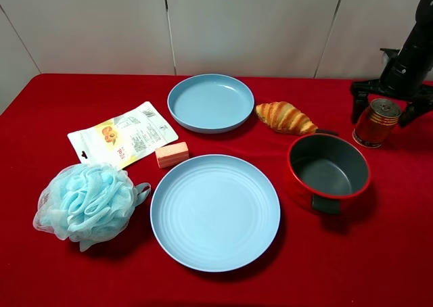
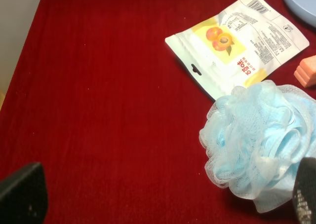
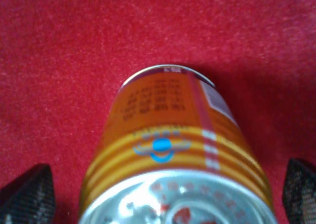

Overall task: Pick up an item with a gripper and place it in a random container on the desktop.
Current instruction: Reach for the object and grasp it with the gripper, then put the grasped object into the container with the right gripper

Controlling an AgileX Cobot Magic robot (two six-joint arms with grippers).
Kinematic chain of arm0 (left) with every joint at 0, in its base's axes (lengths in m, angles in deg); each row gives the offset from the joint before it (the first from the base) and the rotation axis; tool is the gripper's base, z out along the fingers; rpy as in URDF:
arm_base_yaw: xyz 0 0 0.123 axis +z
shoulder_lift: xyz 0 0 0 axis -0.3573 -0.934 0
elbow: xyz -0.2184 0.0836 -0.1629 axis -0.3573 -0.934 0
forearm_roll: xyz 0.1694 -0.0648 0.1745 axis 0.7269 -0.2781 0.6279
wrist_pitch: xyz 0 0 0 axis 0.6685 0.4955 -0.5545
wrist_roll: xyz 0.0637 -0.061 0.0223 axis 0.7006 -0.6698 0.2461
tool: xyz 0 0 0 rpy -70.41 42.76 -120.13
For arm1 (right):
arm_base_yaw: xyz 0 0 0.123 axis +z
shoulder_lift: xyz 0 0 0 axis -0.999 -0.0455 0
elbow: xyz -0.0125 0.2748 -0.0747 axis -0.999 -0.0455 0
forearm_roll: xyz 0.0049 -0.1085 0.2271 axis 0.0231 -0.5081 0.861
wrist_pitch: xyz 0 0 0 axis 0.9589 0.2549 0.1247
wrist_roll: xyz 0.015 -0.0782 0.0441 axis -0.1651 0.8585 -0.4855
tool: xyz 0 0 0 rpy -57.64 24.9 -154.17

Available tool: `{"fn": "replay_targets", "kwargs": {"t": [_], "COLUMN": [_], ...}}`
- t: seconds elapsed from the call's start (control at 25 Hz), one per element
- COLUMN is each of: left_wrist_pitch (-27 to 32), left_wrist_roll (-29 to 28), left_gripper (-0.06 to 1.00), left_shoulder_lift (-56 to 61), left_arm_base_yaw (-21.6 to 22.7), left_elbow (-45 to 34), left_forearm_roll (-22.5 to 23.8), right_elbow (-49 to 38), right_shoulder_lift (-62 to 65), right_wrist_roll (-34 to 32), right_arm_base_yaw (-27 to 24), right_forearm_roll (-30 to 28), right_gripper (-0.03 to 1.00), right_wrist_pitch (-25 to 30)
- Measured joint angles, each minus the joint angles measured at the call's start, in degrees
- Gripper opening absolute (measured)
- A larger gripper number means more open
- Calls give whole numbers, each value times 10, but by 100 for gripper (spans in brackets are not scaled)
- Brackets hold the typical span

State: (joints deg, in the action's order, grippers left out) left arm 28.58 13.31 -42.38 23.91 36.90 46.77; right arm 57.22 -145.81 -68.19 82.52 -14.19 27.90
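Observation:
The orange-red and gold can (image 1: 376, 122) stands upright on the red cloth (image 1: 379, 253) at the far right, behind and to the right of the red pot (image 1: 293, 177). The pot has a dark grey inside and holds nothing. My right gripper (image 1: 385, 108) is open, with one dark finger on each side of the can's top. In the right wrist view the can (image 3: 173, 150) fills the space between the fingertips of the right gripper (image 3: 163, 194), with gaps on both sides. My left gripper (image 2: 163, 197) is open and empty over the cloth, and does not show in the high view.
A large light blue plate (image 1: 215, 212) lies front centre and a smaller one (image 1: 210, 103) behind it. A croissant (image 1: 284, 117) lies just behind the pot. A snack packet (image 1: 122, 134), a pink block (image 1: 172, 154) and a pale blue bath pouf (image 1: 88, 202) lie at the left.

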Motion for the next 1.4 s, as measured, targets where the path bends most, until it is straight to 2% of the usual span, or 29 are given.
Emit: {"fn": "replay_targets", "kwargs": {"t": [0.56,0.64,0.8,1.4], "left_wrist_pitch": [0,0,0,0], "left_wrist_roll": [0,0,0,0], "left_gripper": [99,99,99,99], "left_shoulder_lift": [0,0,0,0], "left_arm_base_yaw": [0,0,0,0], "left_elbow": [0,0,0,0], "left_forearm_roll": [0,0,0,0], "right_elbow": [0,0,1,1], "right_shoulder_lift": [-37,-37,-37,-37], "right_wrist_roll": [0,0,0,0], "right_arm_base_yaw": [0,0,-2,-2], "right_forearm_roll": [12,12,10,10], "right_gripper": [69,65,48,48], "right_wrist_pitch": [-7,-7,-9,-10]}}
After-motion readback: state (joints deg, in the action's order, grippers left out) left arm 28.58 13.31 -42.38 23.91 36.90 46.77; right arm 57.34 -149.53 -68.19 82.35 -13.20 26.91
